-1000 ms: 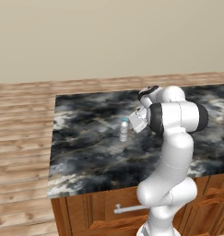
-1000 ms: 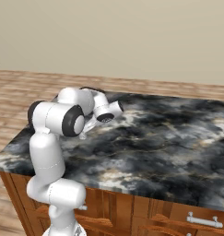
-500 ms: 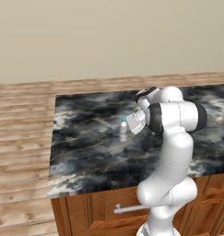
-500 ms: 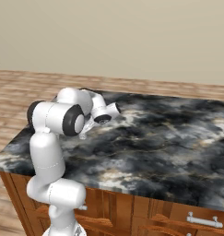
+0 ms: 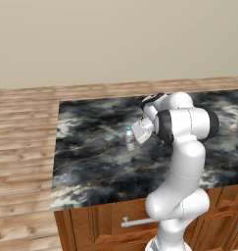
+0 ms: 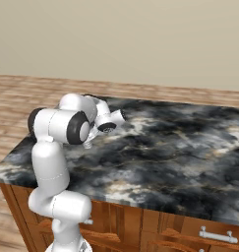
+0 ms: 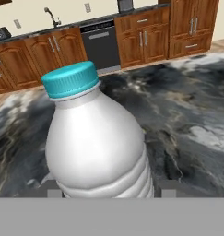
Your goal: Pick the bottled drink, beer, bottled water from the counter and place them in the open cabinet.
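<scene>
Marbled counter (image 5: 91, 162) has the water bottle (image 5: 130, 139) upright near its middle, dead ahead of the gripper (image 5: 138, 134) and standing between the jaws, though honestly can't tell if they've clamped it yet.

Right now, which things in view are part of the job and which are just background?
Job:
- bottled water, upright, close ahead of the gripper
- counter it stands on

Background:
- dishwasher
- base cabinets across the room
- faucet
</scene>
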